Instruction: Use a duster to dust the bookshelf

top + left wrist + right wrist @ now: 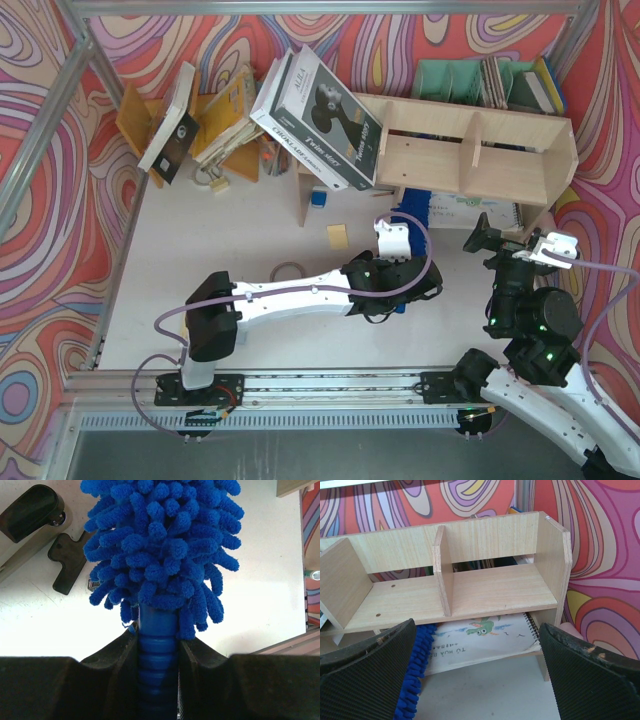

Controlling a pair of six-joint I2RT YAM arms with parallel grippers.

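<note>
My left tool is clenched on the ribbed blue handle of the fluffy bright-blue chenille duster. Its head reaches forward over the white tabletop, with open surface to the right as far as the tabletop's edge. My right tool is released, jaws wide, facing the pale plywood bookshelf and the front edge of its open compartments. The duster's head lies at the shelf's low opening, beside a spiral-bound picture pad.

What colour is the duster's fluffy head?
Bright blue, and the duster has a handle of the same blue. It shows best in the left wrist view.
</note>
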